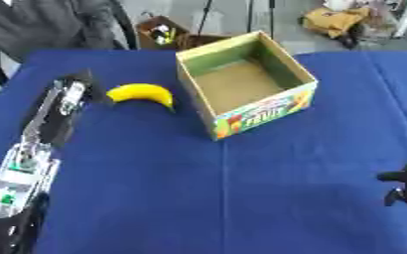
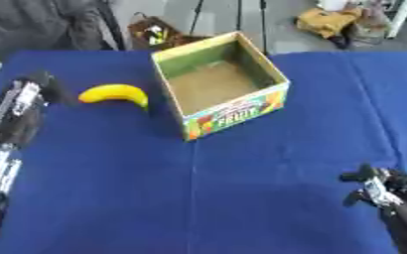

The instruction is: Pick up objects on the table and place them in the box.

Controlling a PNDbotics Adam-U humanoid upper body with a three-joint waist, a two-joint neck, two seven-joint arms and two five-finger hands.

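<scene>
A bench draped in blue cloth fills the frame, with a grey floor and scattered clutter seen beyond its far edge. An open cardboard box, empty inside, is set at upper centre. A yellow banana lies just left of the box, apart from its wall.

The left hand is seen at the upper left, close beside the banana's left end; whether its fingers are released or clenched cannot be told, and the banana does not appear to be grasped. The right hand is parked at the lower right with fingers loosely spread, nothing held.

The step in hand is judged to be the reach for the banana. It would best be taken across its middle, lifted above the box's near-left rim, then released over the open floor of the box. Bare cloth is left all round the banana, so the approach is unobstructed; only the box wall to the right needs clearing.
</scene>
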